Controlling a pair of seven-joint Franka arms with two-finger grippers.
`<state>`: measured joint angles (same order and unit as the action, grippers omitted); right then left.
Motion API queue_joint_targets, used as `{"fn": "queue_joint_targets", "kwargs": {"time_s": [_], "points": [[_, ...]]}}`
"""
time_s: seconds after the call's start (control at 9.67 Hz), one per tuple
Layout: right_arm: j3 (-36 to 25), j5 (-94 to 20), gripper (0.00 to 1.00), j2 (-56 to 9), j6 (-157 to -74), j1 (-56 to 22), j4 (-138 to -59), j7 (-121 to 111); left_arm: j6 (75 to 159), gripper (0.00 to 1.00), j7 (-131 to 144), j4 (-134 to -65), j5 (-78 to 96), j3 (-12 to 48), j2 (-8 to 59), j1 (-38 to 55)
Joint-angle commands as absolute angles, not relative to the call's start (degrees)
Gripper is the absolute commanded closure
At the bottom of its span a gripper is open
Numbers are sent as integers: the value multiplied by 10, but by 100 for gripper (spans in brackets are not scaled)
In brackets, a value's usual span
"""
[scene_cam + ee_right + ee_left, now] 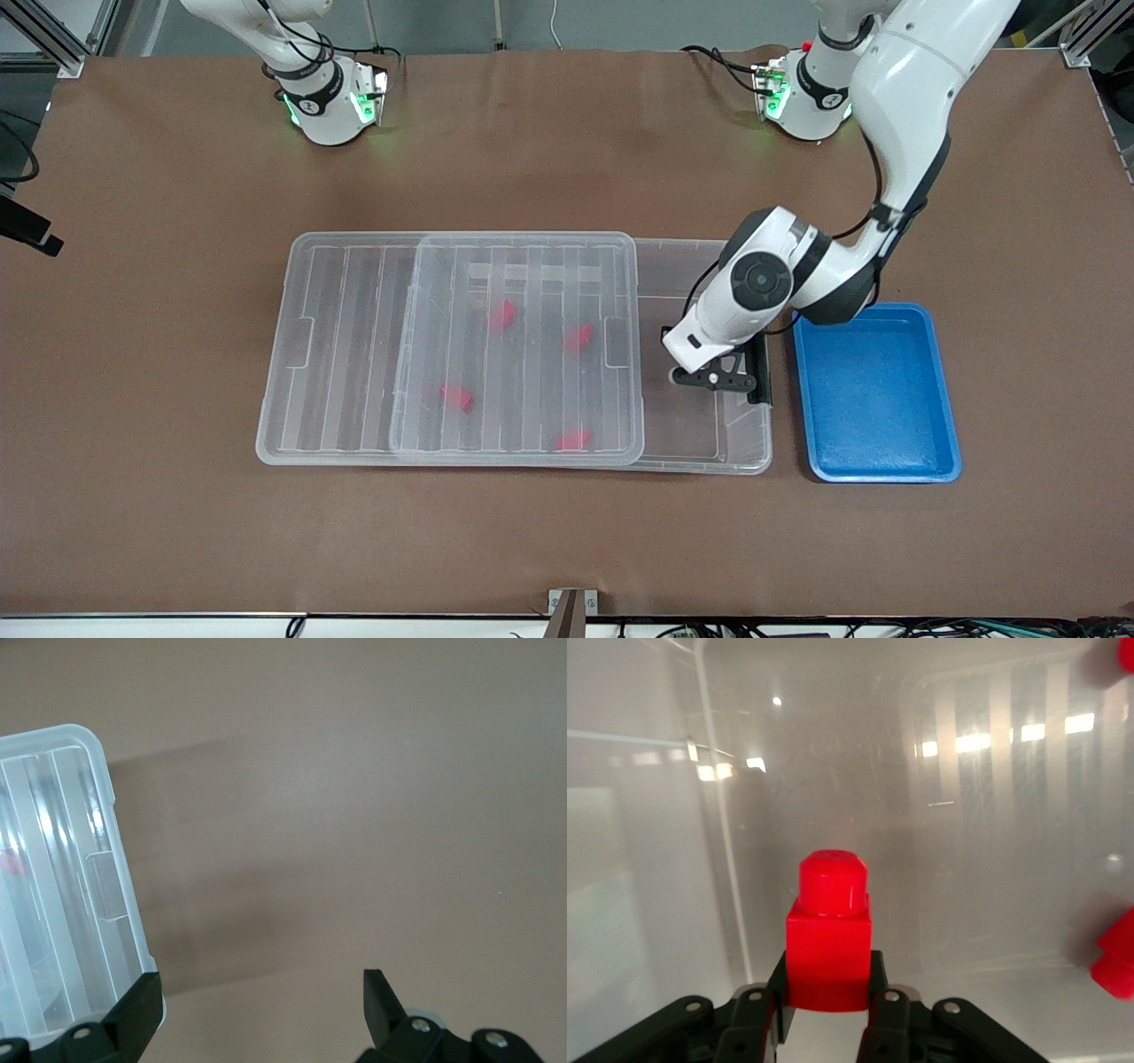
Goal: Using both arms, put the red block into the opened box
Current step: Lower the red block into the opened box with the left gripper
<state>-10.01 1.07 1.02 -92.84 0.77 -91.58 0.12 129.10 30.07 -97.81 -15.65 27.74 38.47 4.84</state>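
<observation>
The clear box [709, 467] lies mid-table, and its ribbed lid [523, 292] is slid toward the right arm's end, leaving the end by the left arm uncovered. My left gripper [714, 379] is down in that uncovered end. It is shut on a red block [830, 930], stub pointing away from the fingers [890, 1005]; the hand hides this block in the front view. Several more red blocks [501, 315] lie in the box under the lid. My right gripper [261, 988] is open and empty over bare table beside the lid's corner [62, 859]. It is mostly out of the front view.
A blue tray [873, 399] stands empty beside the box at the left arm's end of the table. Two loose red blocks [1116, 961] lie on the box floor near the held one. Brown table [567, 549] surrounds the box.
</observation>
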Motion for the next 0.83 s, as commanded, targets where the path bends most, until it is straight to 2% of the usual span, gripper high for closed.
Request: {"fn": "queue_joint_targets", "kwargs": {"time_s": [0.0,0.31,0.52,0.72], "points": [[-101,6,0,17,-930,10,-907,-2,1288,98,329,-943,-195,282,445,54],[-98,5,0,17,-930,18,-908,19,1288,82,349,-932,-199,282,461,54],[-98,5,0,17,-929,16,-908,19,1288,20,351,-932,-200,282,455,54],[-98,5,0,17,-929,15,-908,19,1283,13,357,-933,-198,292,427,47]]}}
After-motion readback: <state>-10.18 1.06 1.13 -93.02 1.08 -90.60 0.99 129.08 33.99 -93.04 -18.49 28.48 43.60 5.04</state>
